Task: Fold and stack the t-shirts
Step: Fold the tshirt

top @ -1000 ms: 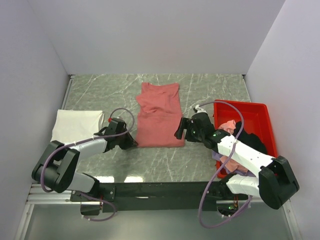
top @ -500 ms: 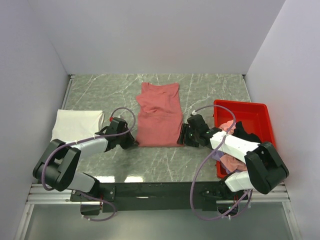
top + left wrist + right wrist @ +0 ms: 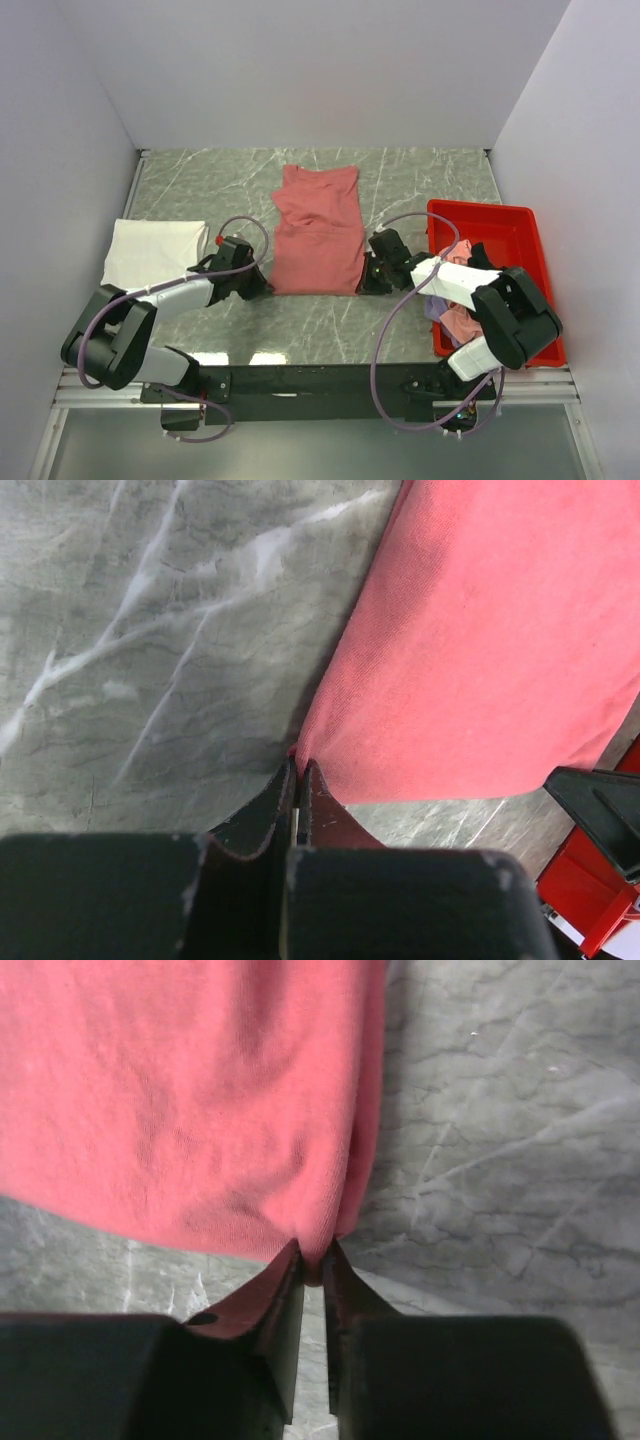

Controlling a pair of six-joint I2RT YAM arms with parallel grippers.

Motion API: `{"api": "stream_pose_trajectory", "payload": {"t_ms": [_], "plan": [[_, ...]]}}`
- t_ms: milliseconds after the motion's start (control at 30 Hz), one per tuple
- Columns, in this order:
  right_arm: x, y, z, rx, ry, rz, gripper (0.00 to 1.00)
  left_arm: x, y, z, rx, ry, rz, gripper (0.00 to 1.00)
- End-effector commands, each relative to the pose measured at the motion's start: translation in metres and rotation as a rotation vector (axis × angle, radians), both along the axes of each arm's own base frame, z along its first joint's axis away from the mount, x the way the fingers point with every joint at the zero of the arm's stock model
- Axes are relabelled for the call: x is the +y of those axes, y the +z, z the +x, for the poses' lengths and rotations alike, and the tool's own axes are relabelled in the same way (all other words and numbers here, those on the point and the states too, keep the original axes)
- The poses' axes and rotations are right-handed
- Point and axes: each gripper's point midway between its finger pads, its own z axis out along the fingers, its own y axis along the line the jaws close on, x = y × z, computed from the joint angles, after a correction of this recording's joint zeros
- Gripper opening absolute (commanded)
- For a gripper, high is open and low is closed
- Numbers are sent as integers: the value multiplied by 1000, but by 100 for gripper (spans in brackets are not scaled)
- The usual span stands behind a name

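dusty red t-shirt (image 3: pixel 320 235): folded into a long, narrow panel, lying flat at the middle of the desk; collar end toward the far wall, hem end toward the arms; some creases in the far half.
left gripper (image 3: pixel 267 289): low at the near-left corner of the dusty red t-shirt; jaws clenched, tips pinching the very corner of the cloth, as the left wrist view shows.
right gripper (image 3: pixel 363 287): low at the near-right corner of the same shirt; jaws clenched on a small tuck of the red cloth, seen between the tips in the right wrist view.
white t-shirt (image 3: pixel 152 250): folded to a neat rectangle, flat at the left side of the desk, well apart from the red one, just beyond the left arm.
red tray (image 3: pixel 528 222): rigid plastic, at the right edge of the desk, beside the right arm.
tray contents: a loose heap of unfolded tees; light pink t-shirt (image 3: pixel 457 251) on top toward the left wall, black t-shirt (image 3: pixel 502 278) at the middle, lavender t-shirt (image 3: pixel 434 311) spilling over the near-left rim.
desk (image 3: pixel 200 185): grey-green marbled top with pale veins; carries both folded shirts and the tray.
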Motion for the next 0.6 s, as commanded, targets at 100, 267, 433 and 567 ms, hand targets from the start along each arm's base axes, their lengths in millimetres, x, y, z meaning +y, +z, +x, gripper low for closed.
{"api": "stream_pose_trajectory", "payload": {"t_ms": [100,267,433,567], "plan": [[-1,4,-12,26,59,6,4,6,7,-4,-19,34,5,1],[8,28,-41,76,201,86,0,19,23,-17,-43,53,34,1],[17,69,-72,87,364,199,0,24,57,-34,-102,71,-25,1],[16,96,-103,134,481,241,0,30,88,-44,-168,90,-73,1]]}}
